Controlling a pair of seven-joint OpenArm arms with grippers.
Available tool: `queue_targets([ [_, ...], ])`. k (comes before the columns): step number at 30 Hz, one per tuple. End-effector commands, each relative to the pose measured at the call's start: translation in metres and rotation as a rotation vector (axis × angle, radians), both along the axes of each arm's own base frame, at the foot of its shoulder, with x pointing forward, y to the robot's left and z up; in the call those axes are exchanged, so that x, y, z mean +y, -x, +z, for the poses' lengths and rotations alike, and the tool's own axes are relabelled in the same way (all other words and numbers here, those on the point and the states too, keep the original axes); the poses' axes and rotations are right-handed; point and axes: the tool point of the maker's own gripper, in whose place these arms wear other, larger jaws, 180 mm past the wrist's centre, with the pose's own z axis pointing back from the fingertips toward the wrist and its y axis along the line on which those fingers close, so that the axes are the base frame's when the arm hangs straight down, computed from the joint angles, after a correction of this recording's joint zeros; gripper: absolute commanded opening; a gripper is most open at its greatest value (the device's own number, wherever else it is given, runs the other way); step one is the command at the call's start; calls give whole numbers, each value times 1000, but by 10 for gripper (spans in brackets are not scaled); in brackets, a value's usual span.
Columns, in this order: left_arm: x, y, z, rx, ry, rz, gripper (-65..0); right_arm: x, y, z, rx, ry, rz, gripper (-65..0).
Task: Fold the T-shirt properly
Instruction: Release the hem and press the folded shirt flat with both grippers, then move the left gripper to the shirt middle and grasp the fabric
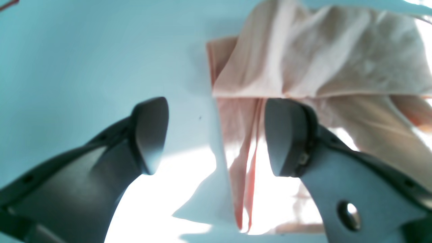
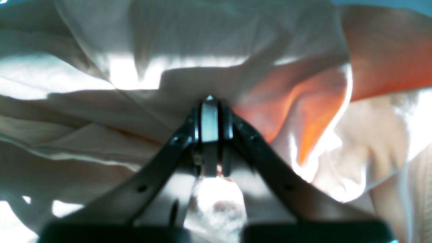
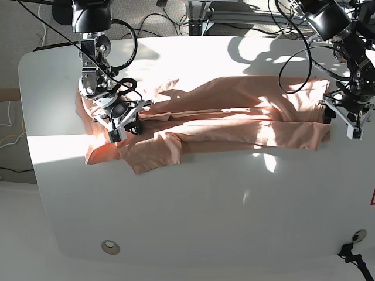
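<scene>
At far left, only base shows a sleeve (image 3: 153,153).

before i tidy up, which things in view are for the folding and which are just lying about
For the folding:
- pink T-shirt
- left pincer, open
- right pincer, shut at the cloth

Just lying about:
- black cables at the table's far side
- small round disc on the table

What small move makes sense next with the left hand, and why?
Probably lower the open left hand slightly and close it on the right edge of the salmon-pink cloth T-shirt: its fingers straddle that edge without gripping, while the shut right hand is over the shirt's other end.
</scene>
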Motion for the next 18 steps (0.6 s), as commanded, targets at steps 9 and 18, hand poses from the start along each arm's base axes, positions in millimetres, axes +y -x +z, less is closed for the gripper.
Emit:
queue_targets([
  [9,7,25,-34,30,190,49,-224,-11,8,-12,68,66,-3,-650],
  [18,-39,10,-55,82,249,-57,-224,-10,11,-14,72,65,-1,-650],
])
